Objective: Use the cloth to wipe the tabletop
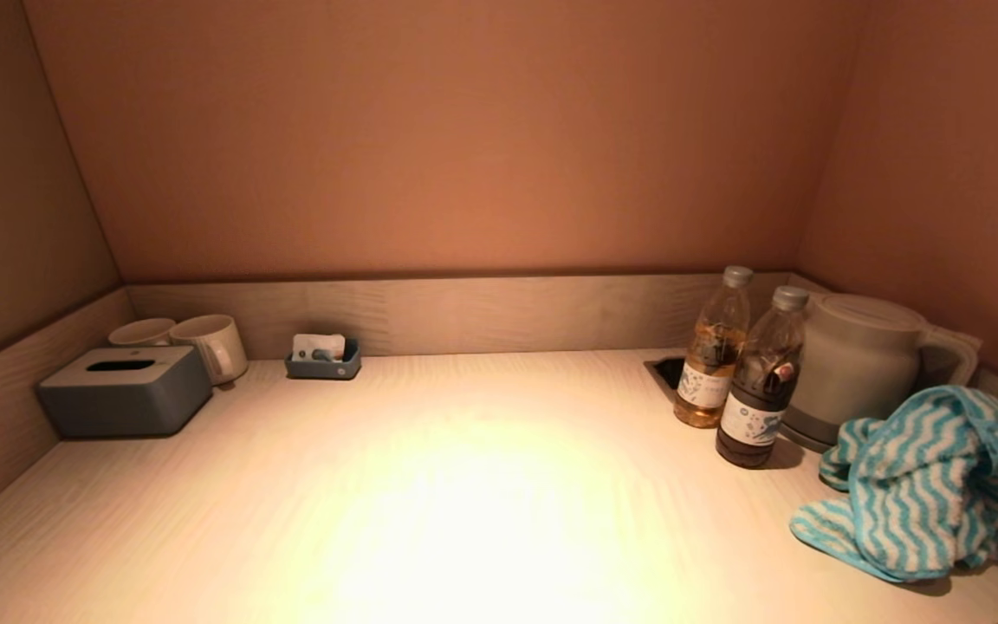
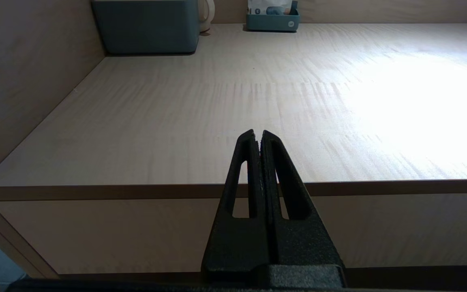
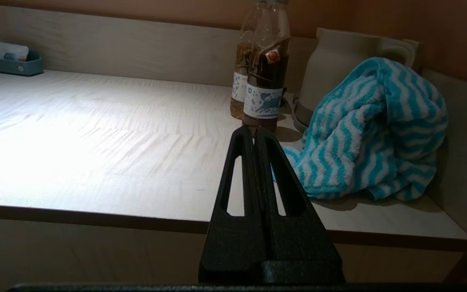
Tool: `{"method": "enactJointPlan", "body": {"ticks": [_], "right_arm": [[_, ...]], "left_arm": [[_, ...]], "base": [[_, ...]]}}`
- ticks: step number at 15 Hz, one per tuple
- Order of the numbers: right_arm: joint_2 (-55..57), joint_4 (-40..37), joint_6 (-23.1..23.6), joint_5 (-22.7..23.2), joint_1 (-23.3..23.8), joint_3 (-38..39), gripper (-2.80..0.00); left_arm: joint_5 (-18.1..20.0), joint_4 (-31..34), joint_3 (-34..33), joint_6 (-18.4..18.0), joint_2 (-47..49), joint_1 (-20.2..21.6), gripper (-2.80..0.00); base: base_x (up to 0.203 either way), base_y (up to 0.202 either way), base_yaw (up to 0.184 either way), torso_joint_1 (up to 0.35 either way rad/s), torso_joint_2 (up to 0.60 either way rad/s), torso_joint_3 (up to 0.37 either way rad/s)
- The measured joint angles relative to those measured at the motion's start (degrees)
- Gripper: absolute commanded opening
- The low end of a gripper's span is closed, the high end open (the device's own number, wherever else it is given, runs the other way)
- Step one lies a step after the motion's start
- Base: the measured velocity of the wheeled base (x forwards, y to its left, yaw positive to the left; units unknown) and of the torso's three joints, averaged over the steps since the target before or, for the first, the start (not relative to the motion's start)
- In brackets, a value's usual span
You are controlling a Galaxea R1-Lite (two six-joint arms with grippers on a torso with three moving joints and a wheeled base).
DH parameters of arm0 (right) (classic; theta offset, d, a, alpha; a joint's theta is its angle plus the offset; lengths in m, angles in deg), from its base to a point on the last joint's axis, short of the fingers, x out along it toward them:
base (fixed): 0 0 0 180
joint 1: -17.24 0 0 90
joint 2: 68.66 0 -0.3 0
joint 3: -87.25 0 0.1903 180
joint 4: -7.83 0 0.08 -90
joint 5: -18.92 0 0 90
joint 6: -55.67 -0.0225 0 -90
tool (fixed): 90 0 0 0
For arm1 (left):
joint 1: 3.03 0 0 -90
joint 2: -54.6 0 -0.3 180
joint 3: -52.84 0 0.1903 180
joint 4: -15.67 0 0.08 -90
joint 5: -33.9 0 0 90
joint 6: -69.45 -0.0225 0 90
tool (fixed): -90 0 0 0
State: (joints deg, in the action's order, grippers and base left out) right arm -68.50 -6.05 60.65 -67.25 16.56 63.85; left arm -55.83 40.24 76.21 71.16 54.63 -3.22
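A blue and white zigzag cloth [image 1: 923, 485] lies bunched at the right end of the light wooden tabletop [image 1: 464, 485], leaning against the side wall; it also shows in the right wrist view [image 3: 371, 134]. My right gripper [image 3: 255, 129] is shut and empty, held off the table's front edge, short of the cloth and to its left. My left gripper [image 2: 257, 133] is shut and empty, off the front edge near the table's left end. Neither gripper shows in the head view.
Two bottles [image 1: 711, 351] [image 1: 759, 386] and a grey kettle [image 1: 854, 364] stand just behind the cloth. A grey tissue box [image 1: 122, 390], two mugs [image 1: 209, 345] and a small tray [image 1: 323, 360] sit at the back left. Walls close in both sides and the back.
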Motion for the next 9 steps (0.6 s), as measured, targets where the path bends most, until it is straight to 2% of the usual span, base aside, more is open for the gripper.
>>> {"method": "enactJointPlan", "body": {"ticks": [9], "right_arm": [[0.0,-4.7,-0.3,-1.2,0.0,0.0,-2.8]], "left_arm": [[0.0,0.0,0.0,0.0,0.0,0.0,-2.8]], "base": [[0.0,0.0,0.0,0.0,0.0,0.0]]}}
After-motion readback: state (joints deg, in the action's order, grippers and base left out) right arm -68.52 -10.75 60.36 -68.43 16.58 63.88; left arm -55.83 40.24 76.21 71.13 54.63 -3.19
